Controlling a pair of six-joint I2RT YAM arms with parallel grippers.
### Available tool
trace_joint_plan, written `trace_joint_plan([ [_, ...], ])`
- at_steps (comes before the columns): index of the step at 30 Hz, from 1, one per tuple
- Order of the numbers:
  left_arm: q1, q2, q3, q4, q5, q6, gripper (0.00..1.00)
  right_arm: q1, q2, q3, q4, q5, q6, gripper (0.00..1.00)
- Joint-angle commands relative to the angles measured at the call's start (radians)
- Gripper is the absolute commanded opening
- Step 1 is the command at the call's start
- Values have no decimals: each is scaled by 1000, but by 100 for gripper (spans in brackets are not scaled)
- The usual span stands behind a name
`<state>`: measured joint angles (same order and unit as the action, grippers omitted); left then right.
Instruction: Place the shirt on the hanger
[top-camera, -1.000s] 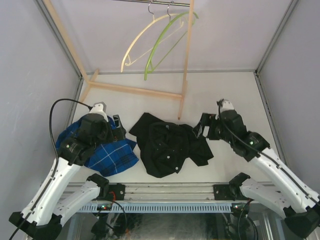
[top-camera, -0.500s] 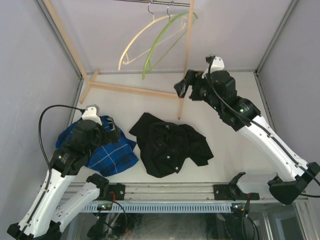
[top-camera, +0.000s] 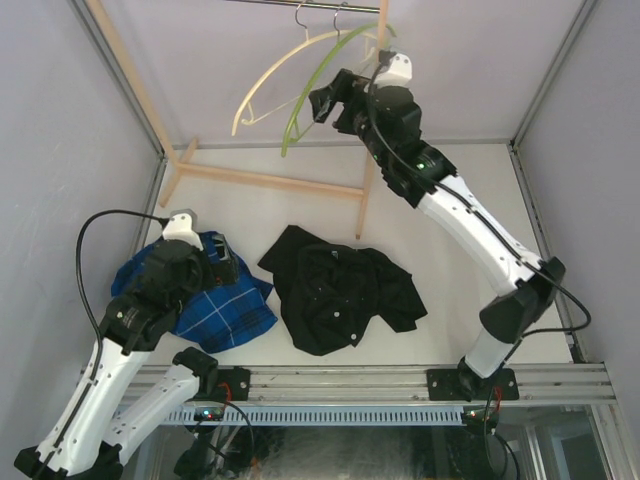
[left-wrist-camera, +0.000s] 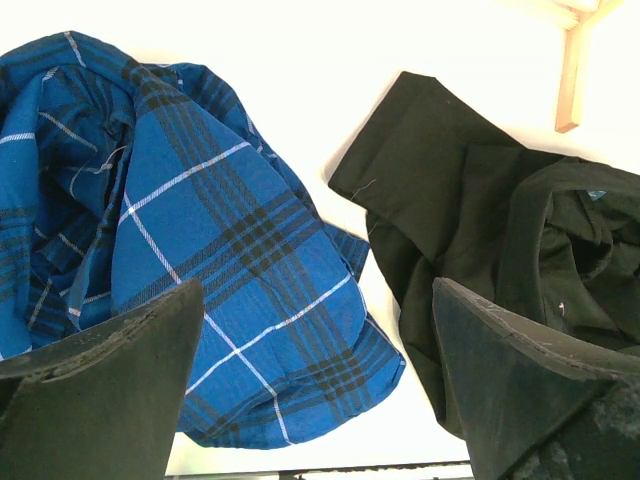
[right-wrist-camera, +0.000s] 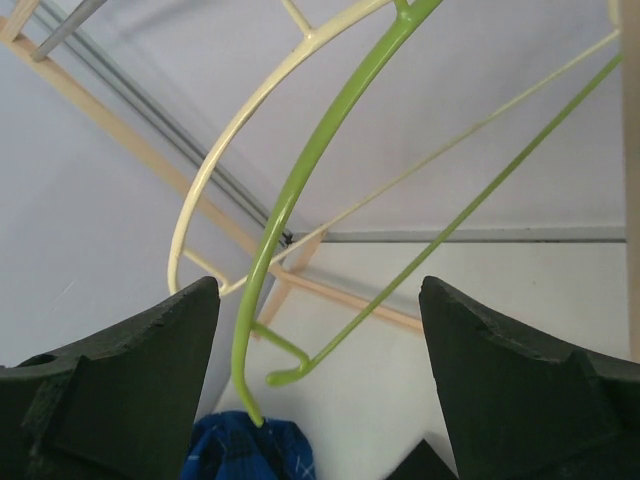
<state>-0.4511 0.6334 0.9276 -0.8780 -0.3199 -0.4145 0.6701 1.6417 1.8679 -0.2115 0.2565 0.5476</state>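
Observation:
The black shirt (top-camera: 340, 290) lies crumpled on the table between the two arms, and the left wrist view has it (left-wrist-camera: 500, 230) at the right. The lime-green hanger (top-camera: 303, 100) hangs by its hook from the rail at the top. My right gripper (top-camera: 326, 103) is raised to it and stands open. In the right wrist view the hanger's lower arm (right-wrist-camera: 300, 170) hangs between the spread fingers of this gripper (right-wrist-camera: 320, 300), touching neither. My left gripper (top-camera: 226, 256) hovers open and empty over the blue plaid shirt.
A cream hanger (top-camera: 265, 75) hangs just left of the green one (right-wrist-camera: 230, 150). A blue plaid shirt (top-camera: 215, 305) lies under the left arm (left-wrist-camera: 170, 200). The wooden rack's post (top-camera: 373, 130) and crossbar (top-camera: 270, 180) stand behind the black shirt, with walls close on both sides.
My right arm has lifted from beside the black shirt up to the hangers, its jaws narrowing slightly. The left arm has drawn back a little, then held still.

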Motion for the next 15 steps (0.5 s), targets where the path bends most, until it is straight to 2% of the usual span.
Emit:
trace_joint_plan([
  [1,4,-10,-20,34,-15,22,99,6,88,118,105,25,13,81],
  [8,3,-15,-22,36,-11,23,99,14,216,244,136,-10,43,77],
  [15,3,-13,-24,36,-6,24,99,17,280,284,138,-7,51,63],
])
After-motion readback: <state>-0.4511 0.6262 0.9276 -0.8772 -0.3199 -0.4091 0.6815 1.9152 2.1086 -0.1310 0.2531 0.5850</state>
